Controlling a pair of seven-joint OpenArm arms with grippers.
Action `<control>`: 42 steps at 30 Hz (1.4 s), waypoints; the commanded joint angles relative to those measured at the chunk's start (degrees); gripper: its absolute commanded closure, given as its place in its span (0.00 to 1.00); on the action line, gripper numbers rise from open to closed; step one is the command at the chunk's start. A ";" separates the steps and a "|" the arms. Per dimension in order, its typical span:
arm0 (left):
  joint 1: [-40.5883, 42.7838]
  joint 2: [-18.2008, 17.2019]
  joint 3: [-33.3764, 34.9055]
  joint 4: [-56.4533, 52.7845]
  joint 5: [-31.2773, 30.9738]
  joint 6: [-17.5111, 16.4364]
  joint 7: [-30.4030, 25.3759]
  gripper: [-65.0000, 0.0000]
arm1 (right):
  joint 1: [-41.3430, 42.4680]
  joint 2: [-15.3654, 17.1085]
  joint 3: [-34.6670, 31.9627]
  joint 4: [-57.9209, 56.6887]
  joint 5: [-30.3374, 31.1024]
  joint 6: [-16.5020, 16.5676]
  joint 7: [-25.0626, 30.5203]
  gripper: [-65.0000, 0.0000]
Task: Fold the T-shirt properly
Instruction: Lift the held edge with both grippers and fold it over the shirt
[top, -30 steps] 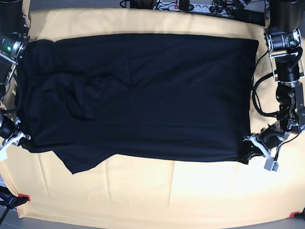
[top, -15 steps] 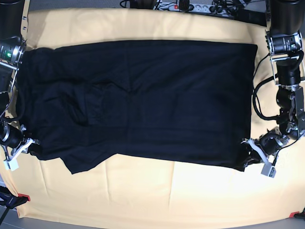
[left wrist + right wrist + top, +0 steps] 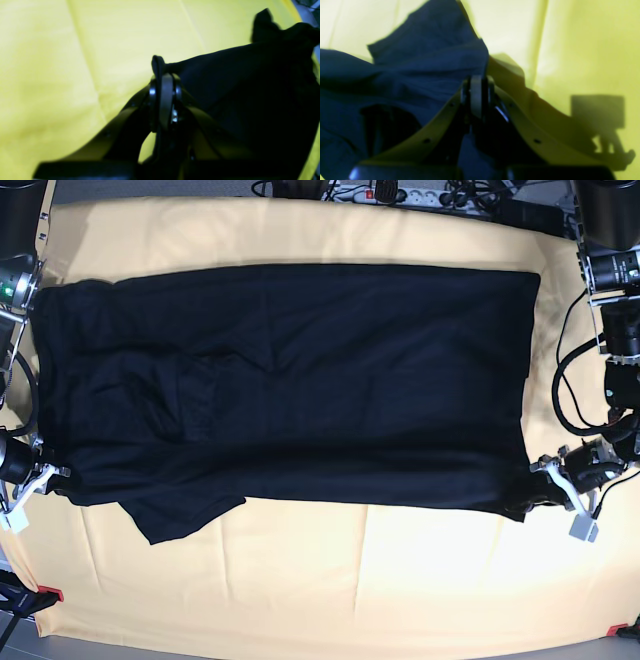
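Note:
The black T-shirt point(image 3: 290, 380) lies spread wide and flat across the yellow cloth point(image 3: 330, 580). One sleeve point(image 3: 175, 518) sticks out past its near edge on the left of the base view. My left gripper point(image 3: 535, 490) is shut on the shirt's near corner at that view's right. In the left wrist view the left gripper point(image 3: 162, 72) pinches a fold of black T-shirt fabric point(image 3: 250, 87). My right gripper point(image 3: 55, 478) is shut on the near corner at the base view's left. The right gripper point(image 3: 478, 81) clamps T-shirt fabric point(image 3: 420, 70) in its wrist view, slightly lifted.
A power strip and cables point(image 3: 400, 194) lie along the far edge. Red tape marks point(image 3: 50, 593) sit at the cloth's near corners. Both arm bases stand at the far corners, with the left arm's cables point(image 3: 580, 400) looping beside the shirt.
Both grippers have moved outward, away from each other, each still holding its corner. The shirt's near edge is drawn straighter and the cloth lies tauter than before.

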State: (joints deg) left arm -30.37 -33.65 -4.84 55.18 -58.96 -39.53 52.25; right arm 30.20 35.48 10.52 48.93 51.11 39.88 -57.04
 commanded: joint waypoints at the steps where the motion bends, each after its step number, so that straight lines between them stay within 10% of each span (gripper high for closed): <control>1: -1.88 -1.14 -0.37 1.07 -2.67 -0.47 0.33 1.00 | 1.73 1.57 0.26 1.64 1.49 0.12 0.11 1.00; 24: -1.88 -5.57 -0.37 1.07 -26.04 -0.47 21.16 1.00 | -3.98 5.55 0.28 4.74 9.14 0.12 -6.03 1.00; 42: -1.86 -12.50 -0.44 3.61 -26.04 -0.47 24.85 1.00 | -3.98 5.64 0.28 6.78 18.14 0.12 -13.44 1.00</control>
State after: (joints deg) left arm -30.50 -44.75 -4.82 57.98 -84.03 -39.55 77.30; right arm 24.56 39.35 10.44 54.57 67.79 39.90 -71.42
